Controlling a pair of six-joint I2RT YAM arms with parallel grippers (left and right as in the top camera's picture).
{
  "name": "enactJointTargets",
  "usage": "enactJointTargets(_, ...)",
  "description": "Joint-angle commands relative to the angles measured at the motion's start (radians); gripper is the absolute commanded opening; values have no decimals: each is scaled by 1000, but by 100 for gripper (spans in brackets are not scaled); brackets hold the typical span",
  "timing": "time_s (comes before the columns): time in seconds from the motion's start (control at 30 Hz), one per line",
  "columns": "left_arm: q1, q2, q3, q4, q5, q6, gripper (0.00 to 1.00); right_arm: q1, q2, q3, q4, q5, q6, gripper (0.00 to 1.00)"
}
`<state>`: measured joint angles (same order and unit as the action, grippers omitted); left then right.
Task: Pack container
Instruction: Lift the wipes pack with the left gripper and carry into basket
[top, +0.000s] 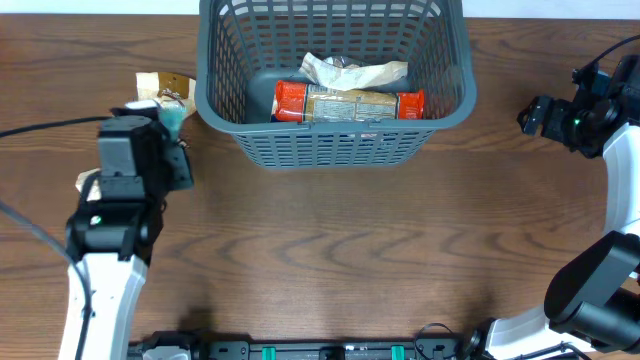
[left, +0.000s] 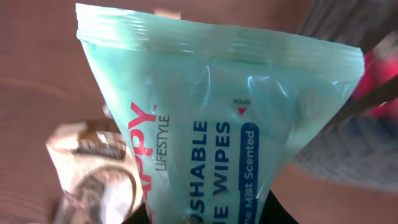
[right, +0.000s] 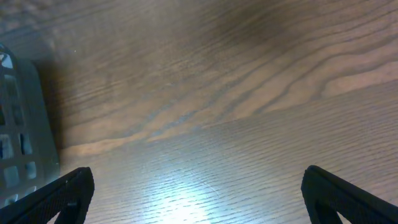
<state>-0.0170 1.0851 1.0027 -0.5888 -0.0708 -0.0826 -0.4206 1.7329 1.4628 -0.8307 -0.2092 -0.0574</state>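
The container (top: 330, 148), a dark grey lattice basket, stands at the back centre. In it lie a red-ended packet (top: 348, 104) and a crumpled pale wrapper (top: 355, 72). My left gripper (top: 170, 125) is left of the container, shut on a teal pack of wipes (top: 174, 113). In the left wrist view the wipes pack (left: 211, 124) fills the frame, pinched at its lower end by the gripper (left: 205, 214). My right gripper (top: 530, 115) is to the right of the container, open and empty. The right wrist view shows it (right: 199, 199) spread wide over bare wood.
A tan and white snack packet (top: 160, 85) lies on the table just beyond the left gripper, and appears under the wipes in the left wrist view (left: 93, 168). The container's wall (right: 15, 124) shows at the left edge of the right wrist view.
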Motion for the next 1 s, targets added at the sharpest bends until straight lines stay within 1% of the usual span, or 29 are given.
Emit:
enactJointTargets(0.0, -2, -22, 85, -2, -27, -28, 6, 14, -5, -4, 1, -8, 12, 99)
enactJointTargets(0.23, -2, 30, 302, -10, -5, -27, 6, 14, -5, -4, 1, -8, 12, 99)
enactJointTargets(0.33, -2, 100, 432, -22, 20, -23, 6, 14, -5, -4, 0, -8, 12, 99)
enactJointTargets(0.47, -18, 238, 601, -33, 99, -11, 6, 14, -5, -4, 1, -8, 12, 99)
enactJointTargets(0.57, -83, 364, 737, -71, 135, 52, 6, 14, -5, -4, 2, -8, 12, 99)
enactJointTargets(0.7, -208, 525, 895, -125, 134, 192, 6, 14, -5, -4, 1, -8, 12, 99)
enactJointTargets(0.8, -276, 616, 959, -135, 135, 242, 6, 14, -5, -4, 1, -8, 12, 99)
enactJointTargets(0.97, -375, 739, 985, -137, 135, 397, 6, 14, -5, -4, 1, -8, 11, 99)
